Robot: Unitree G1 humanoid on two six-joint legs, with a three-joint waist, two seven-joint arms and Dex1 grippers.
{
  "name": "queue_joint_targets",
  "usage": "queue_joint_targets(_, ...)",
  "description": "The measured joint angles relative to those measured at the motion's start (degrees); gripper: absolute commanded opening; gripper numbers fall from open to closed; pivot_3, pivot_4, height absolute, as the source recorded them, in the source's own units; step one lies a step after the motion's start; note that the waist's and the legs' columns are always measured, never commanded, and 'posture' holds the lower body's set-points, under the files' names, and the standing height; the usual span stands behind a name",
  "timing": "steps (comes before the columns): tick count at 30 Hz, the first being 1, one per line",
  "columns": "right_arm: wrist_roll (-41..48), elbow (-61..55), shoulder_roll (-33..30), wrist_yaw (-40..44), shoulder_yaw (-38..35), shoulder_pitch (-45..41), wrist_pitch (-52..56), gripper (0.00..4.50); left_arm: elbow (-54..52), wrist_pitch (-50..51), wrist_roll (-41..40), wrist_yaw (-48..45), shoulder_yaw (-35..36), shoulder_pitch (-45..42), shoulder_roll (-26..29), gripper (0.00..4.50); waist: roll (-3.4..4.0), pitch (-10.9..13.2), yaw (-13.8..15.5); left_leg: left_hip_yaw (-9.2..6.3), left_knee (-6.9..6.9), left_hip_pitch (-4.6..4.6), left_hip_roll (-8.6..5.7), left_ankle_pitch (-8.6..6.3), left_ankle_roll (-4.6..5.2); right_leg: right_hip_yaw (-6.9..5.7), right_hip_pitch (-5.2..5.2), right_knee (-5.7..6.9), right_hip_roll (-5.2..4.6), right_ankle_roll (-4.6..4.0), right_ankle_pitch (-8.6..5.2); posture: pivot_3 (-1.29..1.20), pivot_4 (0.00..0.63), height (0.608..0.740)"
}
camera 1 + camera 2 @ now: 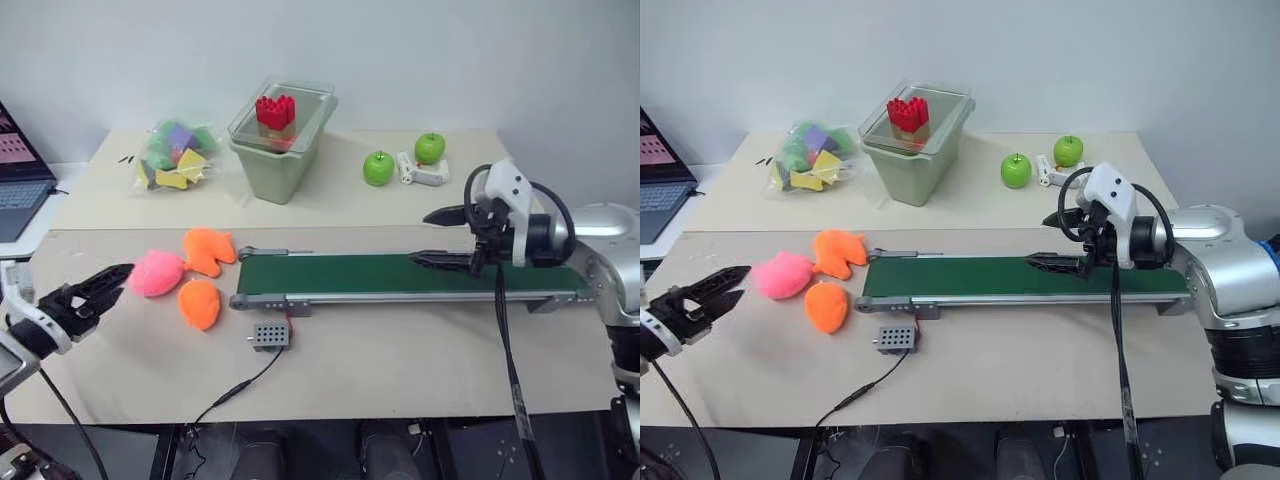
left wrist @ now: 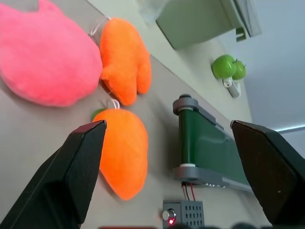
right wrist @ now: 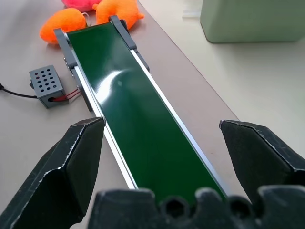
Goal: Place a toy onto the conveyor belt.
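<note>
Reach step: left gripper (image 1: pixel 112 279), jaws spread wide, empty, just beside rounded pink plush toy (image 1: pixel 156 273). Right gripper (image 1: pixel 446 237) released over dark green conveyor belt (image 1: pixel 330 273). Next probably: straddle pink one, dodge orange plushies (image 1: pixel 203 280), clamp.

Two orange plush toys (image 1: pixel 204 275) lie just ahead of the left hand; farther off stand a lidded bin (image 1: pixel 283 150), green apples (image 1: pixel 379 168) and a laptop (image 1: pixel 18 175).

The two eye views look down from high up at the whole table (image 1: pixel 400 350), side by side. The left wrist view sits low and close by the pink toy (image 2: pixel 43 62), looking along the conveyor belt (image 2: pixel 205 143). The right wrist view looks down that belt from its other end.
</note>
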Motion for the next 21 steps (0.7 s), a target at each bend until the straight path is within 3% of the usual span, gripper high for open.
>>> queue_joint_targets(7,-0.3,0.7,0.5,0.9,0.4,-1.4,0.0,4.50,5.0,-6.6,0.1,3.0,3.0,3.1,-4.7,4.46,-0.02,0.0,0.1,-0.02,-0.01,-0.01,-0.01,0.02,-0.05,-0.01,0.00,-0.01,-0.02,0.00,0.00,0.00,0.150,0.740)
queue_joint_targets(21,15.2,-4.7,2.5,2.1,-7.3,-2.6,7.1,4.50,19.0,-22.2,5.3,-6.7,-7.0,2.6,-4.1,4.46,-0.03,0.0,0.7,-0.02,-0.02,-0.01,-0.04,0.02,-0.06,-0.03,0.01,-0.02,-0.05,0.00,0.00,0.00,0.150,0.740)
